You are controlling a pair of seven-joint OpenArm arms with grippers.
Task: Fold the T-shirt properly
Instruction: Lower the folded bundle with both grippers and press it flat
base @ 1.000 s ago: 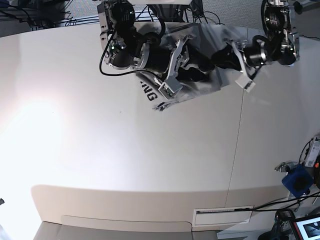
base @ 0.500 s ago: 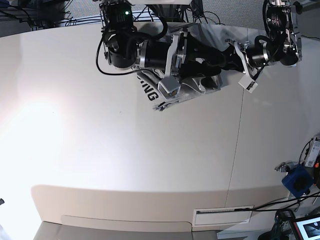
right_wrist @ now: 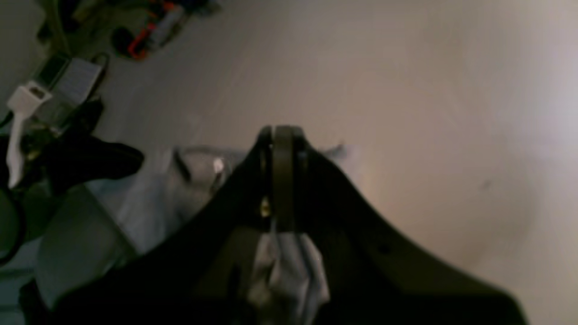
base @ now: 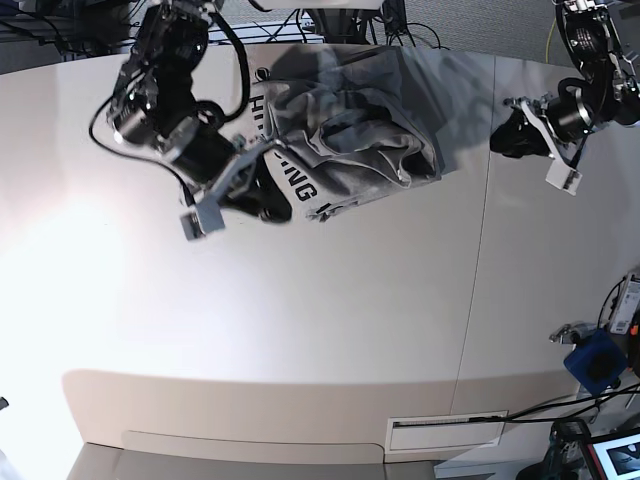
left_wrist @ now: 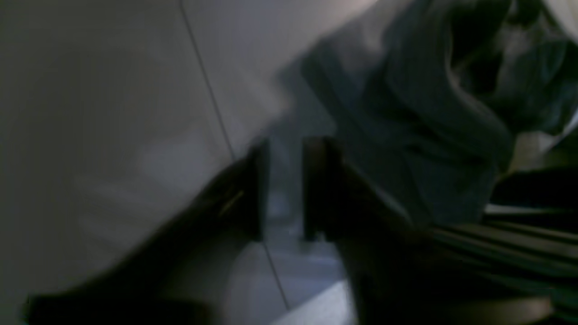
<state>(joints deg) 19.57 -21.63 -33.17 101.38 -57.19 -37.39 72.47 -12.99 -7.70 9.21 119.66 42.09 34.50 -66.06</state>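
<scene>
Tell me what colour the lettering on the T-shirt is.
Black block letters on the heather-grey T-shirt, clearest in the base view.

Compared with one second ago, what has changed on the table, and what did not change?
Both arms pulled apart, away from the T-shirt. The right gripper swung out to the shirt's lettered edge and shut; the wrist view shows it empty, the grey cloth lying beyond it. The left gripper backed off past the table seam, jaws slightly apart, holding nothing. The shirt remains crumpled in the same place.
</scene>
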